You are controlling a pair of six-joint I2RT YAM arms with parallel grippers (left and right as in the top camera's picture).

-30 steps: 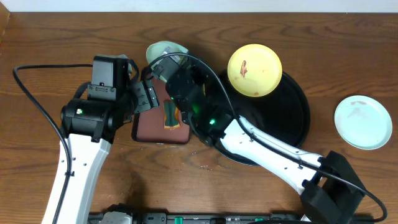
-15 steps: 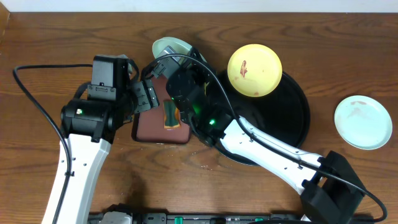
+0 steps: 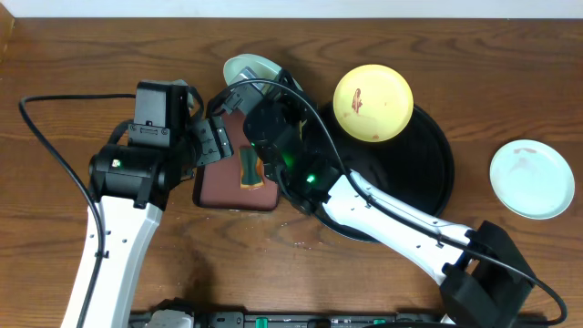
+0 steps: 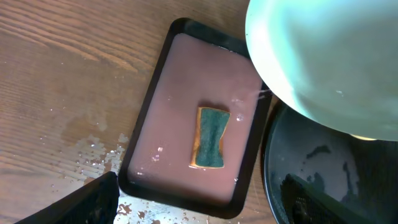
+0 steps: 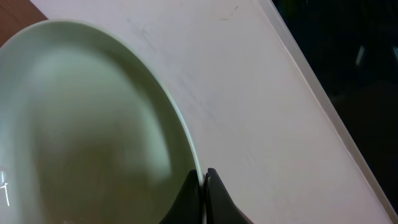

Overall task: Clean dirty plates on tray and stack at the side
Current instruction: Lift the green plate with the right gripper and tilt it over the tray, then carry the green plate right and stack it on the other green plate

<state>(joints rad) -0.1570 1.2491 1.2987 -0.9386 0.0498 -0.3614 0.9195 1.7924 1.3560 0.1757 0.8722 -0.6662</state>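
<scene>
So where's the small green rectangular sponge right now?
In the overhead view the green sponge lies flat inside the reddish-brown rectangular tray, left of centre on the table, just left of the large round black tray.

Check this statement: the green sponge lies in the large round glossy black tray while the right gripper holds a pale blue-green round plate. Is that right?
No. The green sponge lies in the rectangular reddish-brown tray, not the large round glossy black tray, as the left wrist view shows. The right gripper does hold a pale blue-green round plate.
</scene>
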